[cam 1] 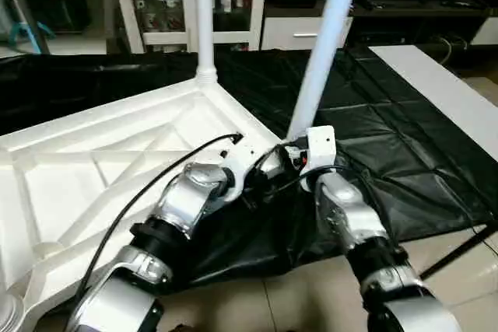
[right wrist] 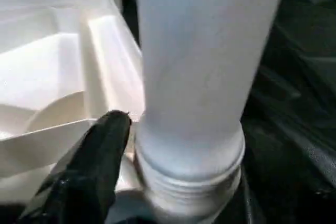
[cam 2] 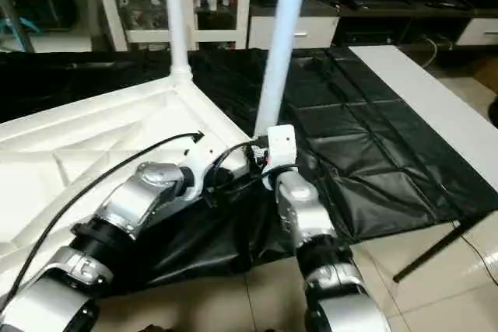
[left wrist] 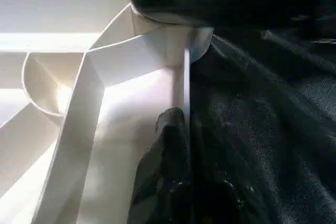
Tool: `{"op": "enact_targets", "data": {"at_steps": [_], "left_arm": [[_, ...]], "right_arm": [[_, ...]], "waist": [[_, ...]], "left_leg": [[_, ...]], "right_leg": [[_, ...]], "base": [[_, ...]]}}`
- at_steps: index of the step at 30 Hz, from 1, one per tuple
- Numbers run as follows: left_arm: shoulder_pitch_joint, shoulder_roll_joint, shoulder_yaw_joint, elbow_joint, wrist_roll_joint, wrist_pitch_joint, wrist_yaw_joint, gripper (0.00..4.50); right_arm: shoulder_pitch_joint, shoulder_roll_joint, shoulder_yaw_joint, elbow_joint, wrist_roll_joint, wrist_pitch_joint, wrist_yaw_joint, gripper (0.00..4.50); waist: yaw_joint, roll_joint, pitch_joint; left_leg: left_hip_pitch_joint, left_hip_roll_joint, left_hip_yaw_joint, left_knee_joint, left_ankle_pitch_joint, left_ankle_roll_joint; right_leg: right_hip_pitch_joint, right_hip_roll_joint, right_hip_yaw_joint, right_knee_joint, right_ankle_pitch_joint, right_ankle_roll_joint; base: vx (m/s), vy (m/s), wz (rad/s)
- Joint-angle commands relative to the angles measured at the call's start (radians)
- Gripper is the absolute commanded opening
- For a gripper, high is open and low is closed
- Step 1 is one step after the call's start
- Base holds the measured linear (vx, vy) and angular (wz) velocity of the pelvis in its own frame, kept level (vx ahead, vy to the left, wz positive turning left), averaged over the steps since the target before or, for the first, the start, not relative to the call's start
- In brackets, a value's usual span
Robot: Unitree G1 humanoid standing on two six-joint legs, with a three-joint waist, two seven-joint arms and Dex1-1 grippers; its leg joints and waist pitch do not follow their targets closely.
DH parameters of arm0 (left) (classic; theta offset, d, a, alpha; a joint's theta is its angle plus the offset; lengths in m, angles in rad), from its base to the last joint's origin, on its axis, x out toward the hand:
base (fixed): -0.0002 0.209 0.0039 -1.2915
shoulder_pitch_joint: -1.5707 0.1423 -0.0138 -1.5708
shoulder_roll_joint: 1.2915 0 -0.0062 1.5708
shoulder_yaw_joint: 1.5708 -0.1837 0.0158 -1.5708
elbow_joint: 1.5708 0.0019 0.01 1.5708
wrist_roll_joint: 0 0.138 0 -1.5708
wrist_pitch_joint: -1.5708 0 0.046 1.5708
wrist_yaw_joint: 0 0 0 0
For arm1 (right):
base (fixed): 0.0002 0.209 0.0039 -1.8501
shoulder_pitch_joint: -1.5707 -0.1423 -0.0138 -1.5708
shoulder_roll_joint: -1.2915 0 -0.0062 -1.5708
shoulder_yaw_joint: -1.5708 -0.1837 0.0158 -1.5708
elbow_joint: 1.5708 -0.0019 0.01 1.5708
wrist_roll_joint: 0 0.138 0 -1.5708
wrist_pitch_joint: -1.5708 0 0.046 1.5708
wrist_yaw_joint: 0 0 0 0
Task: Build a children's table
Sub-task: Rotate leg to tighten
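1. The right gripper point(right wrist: 123, 177) is sitting at the threaded base of a long tapered white plastic tube leg point(cam 1: 323, 48); one black finger point(right wrist: 86, 174) is standing just left of the leg, with a gap between them, but the other finger is hidden behind the leg, so I cannot tell whether the jaws are clamping it.
2. That leg is leaning to the right as it rises, its lower end meeting the near right corner of the white plastic rectangular table top point(cam 1: 93, 161).
3. The left gripper point(left wrist: 168, 171) is lying at the same corner, one black finger point(left wrist: 165, 150) resting against the thin white rim of the top beside a round corner socket point(left wrist: 173, 51); its jaws are closed.
4. The table top is lying upside down, its ribbed underside facing up, with diagonal ribs running toward the corners.
5. A second white tube leg point(cam 1: 202, 13) is standing upright in the far corner socket of the top.
6. The top is resting on a black quilted sheet point(cam 1: 373, 130), which is spreading out to the right.
7. A long white board point(cam 1: 436, 91) is lying across the far right side of the sheet.
8. A white glass-fronted cabinet point(cam 1: 167, 1) is standing behind.
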Motion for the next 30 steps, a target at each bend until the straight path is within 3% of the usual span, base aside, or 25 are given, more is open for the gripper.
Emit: {"op": "enact_targets", "data": {"at_steps": [1, 4, 6, 8, 9, 10, 13, 16, 18, 19, 21, 22, 23, 24, 25, 26, 27, 28, 29, 30], "left_arm": [[0.022, 0.005, -0.013, -0.015, 0.003, -0.024, -0.021, 0.00], [0.053, 0.050, -0.058, -0.072, 0.002, -0.017, -0.113, 0.00], [0.069, 0.081, -0.086, -0.104, 0.005, -0.017, -0.167, 0.00], [0.085, 0.117, -0.116, -0.141, 0.004, -0.017, -0.229, 0.00], [0.093, 0.134, -0.128, -0.160, 0.001, -0.013, -0.259, 0.00], [0.102, 0.156, -0.144, -0.181, -0.002, -0.018, -0.295, 0.00], [0.119, 0.201, -0.171, -0.232, -0.010, -0.006, -0.368, 0.00], [0.128, 0.234, -0.191, -0.265, -0.011, -0.008, -0.417, 0.00], [0.135, 0.270, -0.204, -0.299, -0.016, -0.010, -0.473, 0.00], [0.135, 0.274, -0.203, -0.304, -0.018, -0.005, -0.477, 0.00], [0.135, 0.276, -0.201, -0.306, -0.019, -0.003, -0.479, 0.00], [0.134, 0.279, -0.202, -0.314, -0.020, 0.003, -0.483, 0.00], [0.134, 0.281, -0.203, -0.317, -0.021, 0.005, -0.485, 0.00], [0.132, 0.281, -0.204, -0.319, -0.021, 0.007, -0.487, 0.00], [0.131, 0.281, -0.205, -0.319, -0.020, 0.008, -0.487, 0.00], [0.131, 0.282, -0.205, -0.321, -0.020, 0.009, -0.488, 0.00], [0.130, 0.282, -0.206, -0.322, -0.019, 0.010, -0.489, 0.00], [0.125, 0.285, -0.208, -0.321, -0.017, 0.011, -0.492, 0.00], [0.124, 0.285, -0.208, -0.320, -0.017, 0.010, -0.492, 0.00], [0.121, 0.286, -0.207, -0.316, -0.015, 0.009, -0.493, 0.00]], "right_arm": [[-0.003, -0.013, 0.023, -0.073, 0.024, 0.013, 0.070, 3.84], [0.033, -0.108, 0.050, -0.172, 0.034, 0.070, 0.227, 3.84], [0.058, -0.168, 0.076, -0.223, 0.042, 0.087, 0.334, 3.84], [0.087, -0.230, 0.097, -0.283, 0.053, 0.099, 0.445, 3.84], [0.099, -0.259, 0.108, -0.305, 0.057, 0.101, 0.492, 3.84], [0.110, -0.291, 0.118, -0.326, 0.062, 0.106, 0.540, 3.84], [0.131, -0.353, 0.139, -0.367, 0.071, 0.128, 0.628, 3.84], [0.143, -0.394, 0.154, -0.391, 0.072, 0.142, 0.686, 3.84], [0.150, -0.441, 0.169, -0.394, 0.061, 0.148, 0.749, 3.84], [0.150, -0.447, 0.169, -0.391, 0.059, 0.147, 0.758, 3.84], [0.150, -0.449, 0.170, -0.391, 0.058, 0.147, 0.763, 3.84], [0.156, -0.460, 0.178, -0.398, 0.064, 0.152, 0.791, 3.84], [0.159, -0.465, 0.182, -0.403, 0.066, 0.154, 0.805, 3.84], [0.162, -0.468, 0.192, -0.401, 0.063, 0.149, 0.820, 3.84], [0.163, -0.469, 0.197, -0.399, 0.060, 0.147, 0.827, 3.84], [0.164, -0.470, 0.201, -0.400, 0.058, 0.146, 0.834, 3.84], [0.165, -0.471, 0.204, -0.399, 0.056, 0.145, 0.837, 3.84], [0.163, -0.476, 0.219, -0.397, 0.049, 0.139, 0.858, 3.84], [0.162, -0.477, 0.222, -0.396, 0.048, 0.137, 0.861, 3.84], [0.160, -0.479, 0.228, -0.390, 0.040, 0.130, 0.871, 3.84]], "waist": [[-0.008, -0.006, -0.049], [-0.004, -0.004, -0.046], [-0.002, -0.006, -0.041], [-0.005, -0.001, -0.038], [-0.005, -0.001, -0.038], [-0.001, 0.009, -0.038], [-0.006, 0.007, -0.035], [-0.006, 0.004, -0.034], [-0.002, 0.007, -0.029], [-0.005, 0.019, -0.023], [-0.008, 0.018, -0.023], [-0.007, 0.030, -0.019], [0.012, 0.031, -0.021], [0.033, 0.024, -0.019], [0.045, 0.010, -0.017], [0.037, -0.042, -0.003], [0.034, -0.031, -0.012], [0.061, 0.002, -0.034], [0.054, -0.009, -0.035], [0.046, 0.010, -0.045]], "left_leg": [[0.036, 0.031, -0.027, -0.082, -0.634, -0.030], [0.032, 0.033, -0.029, -0.084, -0.634, -0.025], [0.051, 0.029, -0.024, -0.074, -0.649, -0.022], [0.050, 0.029, -0.028, -0.074, -0.662, -0.023], [0.047, 0.035, -0.030, -0.081, -0.678, -0.027], [0.051, 0.036, -0.033, -0.082, -0.692, -0.033], [0.052, 0.044, -0.034, -0.096, -0.752, -0.048], [0.058, 0.040, -0.032, -0.091, -0.749, -0.047], [0.072, 0.040, -0.029, -0.085, -0.762, -0.045], [0.075, 0.043, -0.030, -0.095, -0.806, -0.054], [0.073, 0.048, -0.032, -0.106, -0.846, -0.058], [0.050, 0.059, -0.032, -0.138, -0.896, -0.066], [0.013, 0.078, -0.018, -0.188, -0.935, -0.077], [0.007, 0.079, 0.018, -0.217, -0.939, -0.076], [0.025, 0.064, 0.036, -0.202, -0.890, -0.071], [0.197, -0.020, 0.045, 0.061, -0.626, -0.053], [0.095, -0.007, -0.018, 0.065, -0.318, 0.011], [0.023, 0.035, -0.039, -0.042, -0.247, -0.004], [0.042, 0.038, -0.030, -0.060, -0.315, 0.001], [0.068, 0.045, -0.024, -0.064, -0.372, -0.012]], "right_leg": [[0.012, -0.036, 0.010, -0.090, -0.571, -0.034], [0.016, -0.037, 0.011, -0.090, -0.580, -0.027], [0.000, -0.038, 0.007, -0.104, -0.630, -0.024], [0.003, -0.037, -0.001, -0.108, -0.652, -0.016], [0.008, -0.036, -0.001, -0.106, -0.635, -0.016], [0.008, -0.037, -0.002, -0.103, -0.622, -0.020], [0.013, -0.030, -0.003, -0.094, -0.542, -0.053], [0.007, -0.035, -0.004, -0.100, -0.573, -0.052], [0.000, -0.033, -0.013, -0.112, -0.600, -0.041], [0.001, -0.024, -0.024, -0.114, -0.586, -0.038], [0.010, -0.014, -0.036, -0.106, -0.558, -0.037], [0.038, -0.001, -0.042, -0.071, -0.508, -0.044], [0.075, 0.011, -0.018, 0.018, -0.406, -0.069], [0.068, 0.028, 0.002, 0.069, -0.376, -0.085], [0.044, 0.030, 0.010, 0.042, -0.467, -0.078], [-0.147, -0.031, -0.007, -0.205, -0.925, -0.010], [-0.026, -0.149, 0.069, -0.162, -1.013, -0.019], [0.074, -0.102, 0.045, -0.080, -0.745, -0.043], [0.039, -0.055, 0.031, -0.062, -0.596, -0.056], [0.018, -0.030, 0.034, -0.035, -0.334, -0.132]], "base": [[0.000, 0.000, 0.00], [0.000, 0.000, 0.00], [0.000, 0.000, 0.00], [0.000, 0.000, 0.00], [0.000, 0.000, 0.00], [0.000, 0.000, 0.00], [0.000, 0.000, 0.00], [0.000, 0.000, 0.00], [0.000, 0.000, 0.00], [0.000, 0.000, 0.00], [0.000, 0.000, 0.00], [0.000, 0.000, 0.00], [0.000, 0.000, 0.00], [0.000, 0.000, 0.00], [0.010, -0.085, 0.26], [0.092, -0.059, 0.09], [0.092, -0.059, 0.09], [0.145, 0.037, -0.36], [0.102, 0.020, -0.17], [0.102, 0.020, -0.17]]}}
